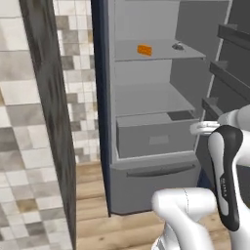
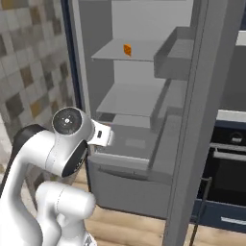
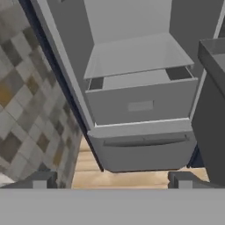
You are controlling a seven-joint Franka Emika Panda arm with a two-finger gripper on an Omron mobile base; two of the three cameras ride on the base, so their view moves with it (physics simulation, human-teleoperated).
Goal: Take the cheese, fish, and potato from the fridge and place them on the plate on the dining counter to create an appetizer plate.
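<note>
The jaws (image 3: 112,180) stand wide open with nothing between them; in the hand view the two dark fingertips (image 3: 40,180) sit far apart, looking toward the lower part of the open fridge (image 3: 132,66). Just beyond them is a grey drawer (image 3: 143,105) under a bare shelf (image 3: 136,55), with a second, lower drawer front (image 3: 145,151) beneath it and a strip of wooden floor (image 3: 127,178) in front.

In the left base view the white arm (image 1: 224,180) rises at the lower right, its wrist level with the upper drawer (image 1: 156,136) and close to the fridge's right side. The cheese (image 1: 144,50) lies on the upper shelf (image 1: 156,51), well above and to the left of the hand; its long axis runs left to right across the shelf, though which end is the thin one is too small to tell. A small greyish thing (image 1: 178,47) rests on the same shelf to the right of the cheese, apart from it and too small to identify.

The right base view shows the cheese (image 2: 127,49) on that shelf, with the door racks (image 2: 173,57) to the right. A tiled wall (image 1: 29,146) stands left of the fridge.
</note>
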